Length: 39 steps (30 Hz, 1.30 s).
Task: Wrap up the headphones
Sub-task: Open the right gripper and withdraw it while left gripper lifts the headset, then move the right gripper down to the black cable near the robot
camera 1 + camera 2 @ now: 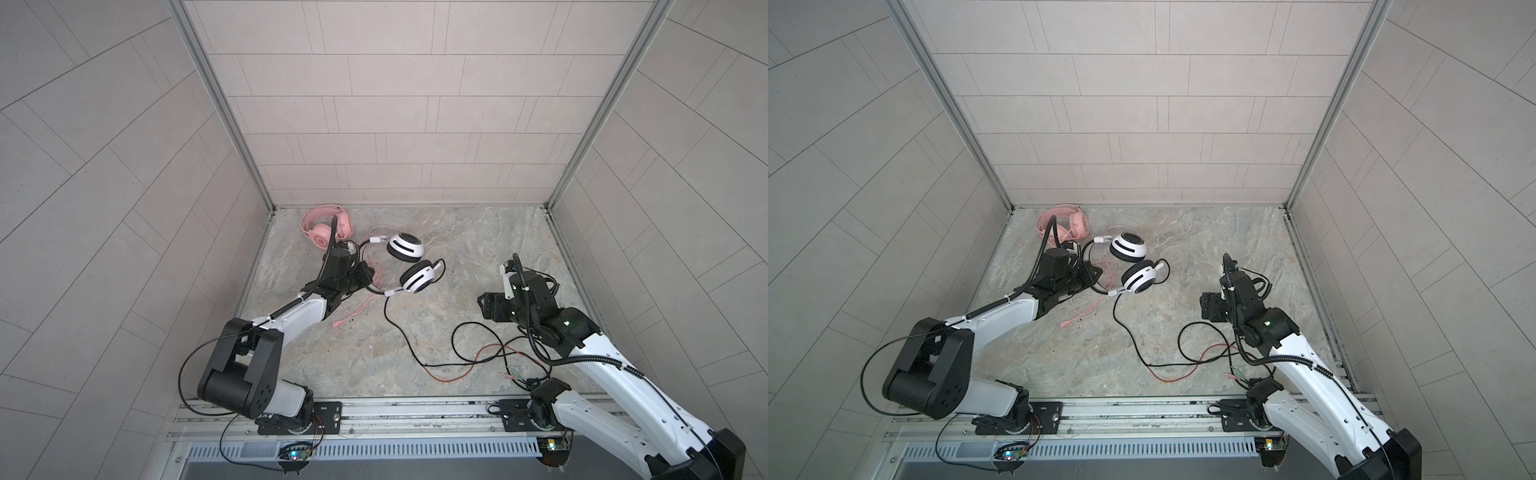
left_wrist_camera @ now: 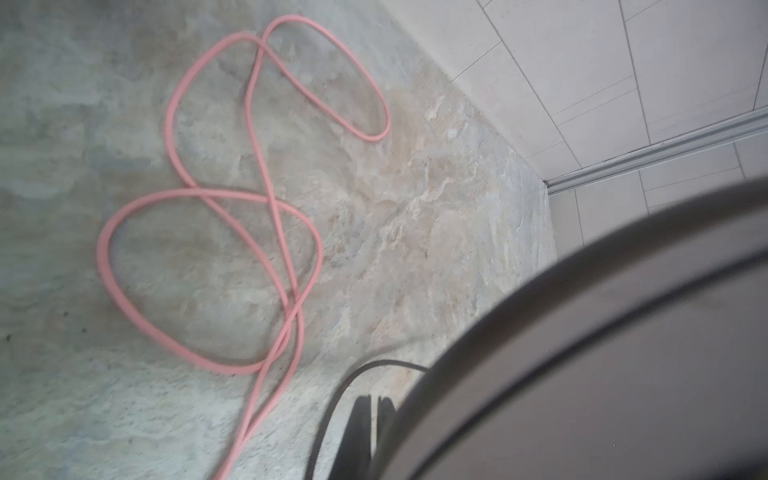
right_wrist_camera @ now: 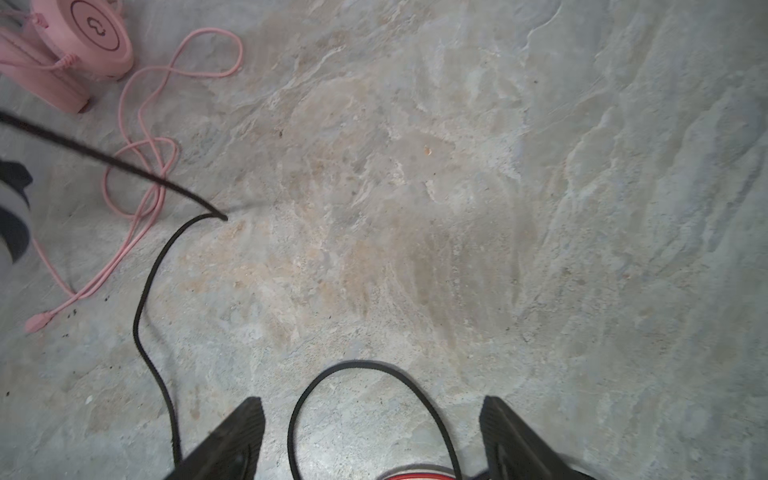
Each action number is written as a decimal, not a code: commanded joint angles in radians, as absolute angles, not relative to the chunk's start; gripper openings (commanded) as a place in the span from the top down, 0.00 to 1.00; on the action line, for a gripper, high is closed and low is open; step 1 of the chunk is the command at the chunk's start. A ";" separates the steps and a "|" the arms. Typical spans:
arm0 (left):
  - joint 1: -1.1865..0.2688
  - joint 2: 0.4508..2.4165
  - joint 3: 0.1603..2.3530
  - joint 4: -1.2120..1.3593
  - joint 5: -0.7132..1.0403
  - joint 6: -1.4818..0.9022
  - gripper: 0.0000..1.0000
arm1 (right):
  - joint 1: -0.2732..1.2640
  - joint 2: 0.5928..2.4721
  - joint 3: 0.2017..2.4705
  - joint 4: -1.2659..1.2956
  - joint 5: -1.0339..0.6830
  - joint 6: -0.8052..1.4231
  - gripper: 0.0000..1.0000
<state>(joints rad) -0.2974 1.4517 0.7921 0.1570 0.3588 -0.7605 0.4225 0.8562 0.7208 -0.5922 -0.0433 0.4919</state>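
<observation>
The left gripper (image 1: 365, 277) is closed, seemingly on the thin headband of the white headset (image 1: 405, 248), near the pink headset (image 1: 320, 232) in the far left corner. The right gripper (image 3: 372, 405) hangs with jaws apart over the black cable (image 3: 365, 365), gripping nothing.

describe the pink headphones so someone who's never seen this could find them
Go to the far left corner of the stone table. The pink headphones lie there. Unlike the white-and-black headphones beside them, they are pink all over, their cable included.
</observation>
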 commanded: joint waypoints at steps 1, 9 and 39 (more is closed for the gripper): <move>-0.295 1.439 0.998 0.049 0.380 -0.808 1.00 | 0.420 0.882 0.680 -0.536 -0.189 0.514 0.17; -0.298 1.567 1.428 -0.204 0.453 -0.791 1.00 | 0.427 1.004 0.642 -0.327 -0.350 0.545 0.17; -0.242 1.634 1.362 -0.177 0.671 -0.599 1.00 | 0.652 1.723 0.645 0.513 -0.332 0.942 0.26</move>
